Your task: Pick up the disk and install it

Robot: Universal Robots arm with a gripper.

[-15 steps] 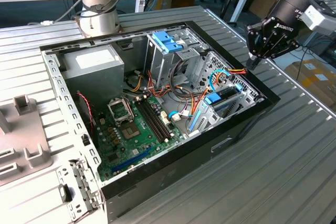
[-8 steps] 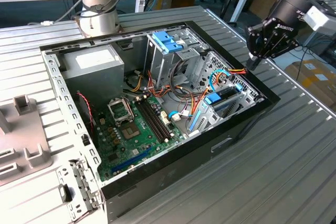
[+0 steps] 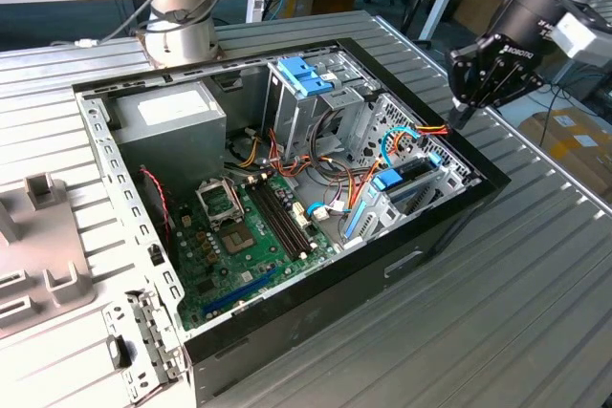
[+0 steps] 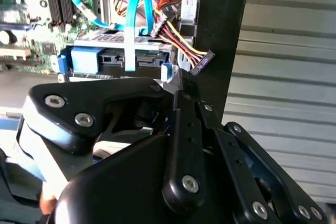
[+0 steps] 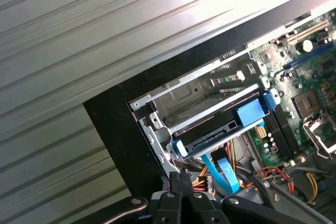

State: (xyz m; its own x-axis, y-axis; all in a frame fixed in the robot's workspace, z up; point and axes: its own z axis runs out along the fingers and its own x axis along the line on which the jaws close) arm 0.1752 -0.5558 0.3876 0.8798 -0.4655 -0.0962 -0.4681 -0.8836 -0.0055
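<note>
The disk [image 3: 392, 182] lies inside the drive bay at the corner of the open computer case [image 3: 449, 226] on the exterior view's right, its blue rail facing out. In both wrist views the disk [image 5: 218, 129] [image 4: 118, 56] sits flat in the metal bay, with a light-blue ribbon cable [image 4: 134, 30] and coloured power wires beside it. My gripper [image 3: 462, 119] hangs above the case's black rim, just outside the bay and apart from the disk. Its fingertips [image 5: 181, 178] meet, shut, with nothing between them.
A grey power supply [image 3: 167, 119] sits at the back of the case, and a drive cage with a light-blue top [image 3: 308, 78] stands beside it. The green motherboard [image 3: 244, 236] fills the case floor. A ribbed metal table [image 3: 516, 312] surrounds the case. A second arm's base [image 3: 177, 16] stands behind.
</note>
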